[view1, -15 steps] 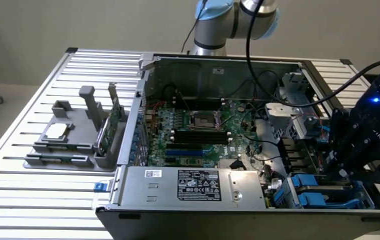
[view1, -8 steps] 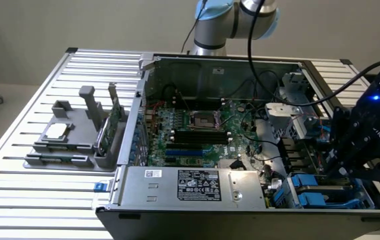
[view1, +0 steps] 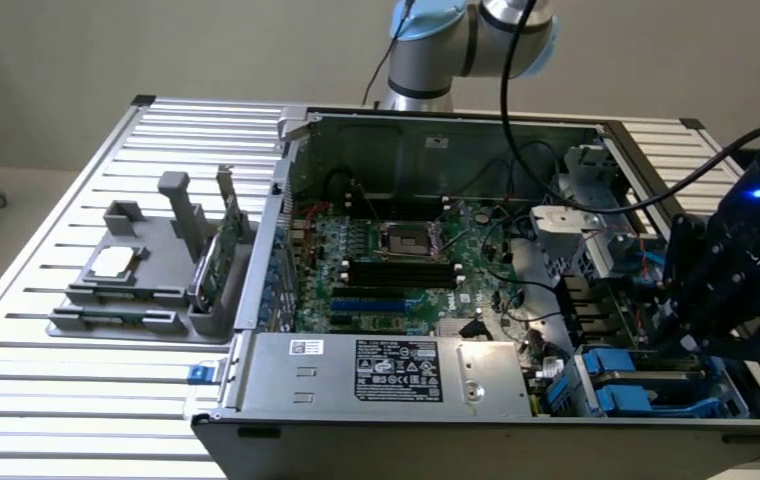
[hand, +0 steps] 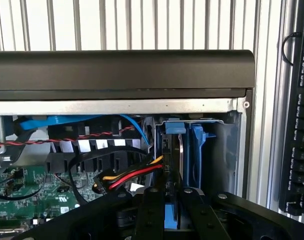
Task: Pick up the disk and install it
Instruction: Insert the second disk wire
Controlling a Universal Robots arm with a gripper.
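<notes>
One gripper has its jaws closed on the disk, which stands on edge straight ahead of them, long axis pointing away, inside the computer case.

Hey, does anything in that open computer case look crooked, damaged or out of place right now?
Nothing stands out. The disk stands on edge in the corner, square to the case wall, with the gripper at it. The red, yellow and black cable bundle runs close beside it.
</notes>
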